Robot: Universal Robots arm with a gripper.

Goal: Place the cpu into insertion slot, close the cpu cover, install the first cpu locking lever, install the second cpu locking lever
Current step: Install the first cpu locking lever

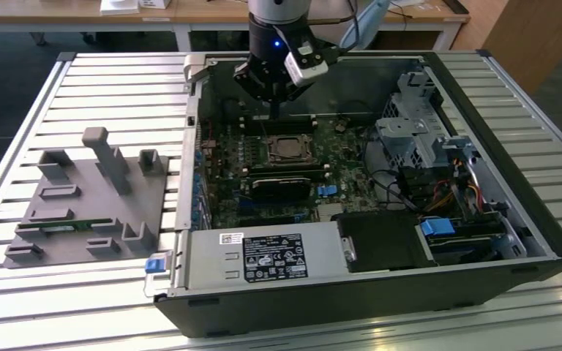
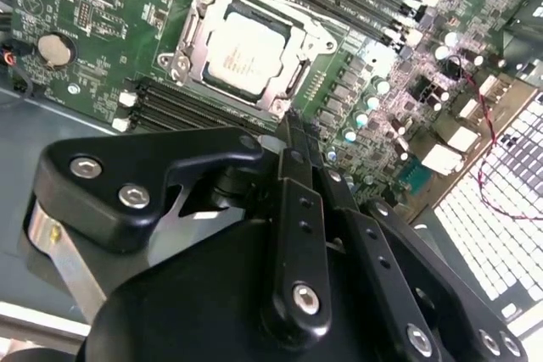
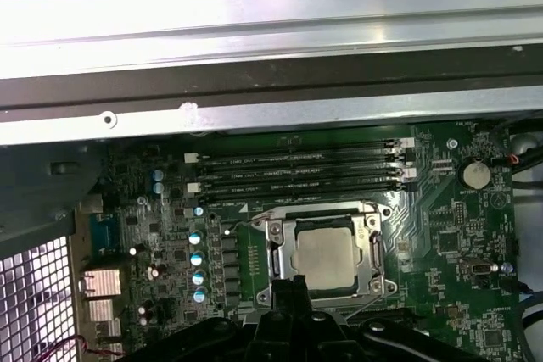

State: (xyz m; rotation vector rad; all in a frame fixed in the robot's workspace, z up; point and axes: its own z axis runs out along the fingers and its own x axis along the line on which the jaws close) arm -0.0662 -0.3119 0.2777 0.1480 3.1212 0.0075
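The cpu (image 2: 244,50) lies flat in the insertion slot (image 2: 254,8), whose dark edge shows around the chip. The silver cpu cover (image 2: 197,30) lies down over it like a frame, with the chip's metal top showing through its window. Thin wire levers run along the socket's sides; I cannot tell whether they are latched. My gripper (image 2: 287,125) hangs just above the board beside one edge of the socket, fingers together and holding nothing. In the exterior view the gripper (image 1: 276,111) is inside the open case, just behind the cpu (image 1: 286,149). The first wrist view shows the cpu (image 3: 327,258) and cover (image 3: 280,252) right by the gripper (image 3: 293,290).
Black memory slots (image 3: 297,177) run alongside the socket. The case wall (image 1: 193,110), a drive cage (image 1: 413,124), cables (image 1: 408,183) and the power supply (image 1: 261,256) ring the motherboard. A grey parts fixture (image 1: 85,197) sits on the table at the exterior view's left.
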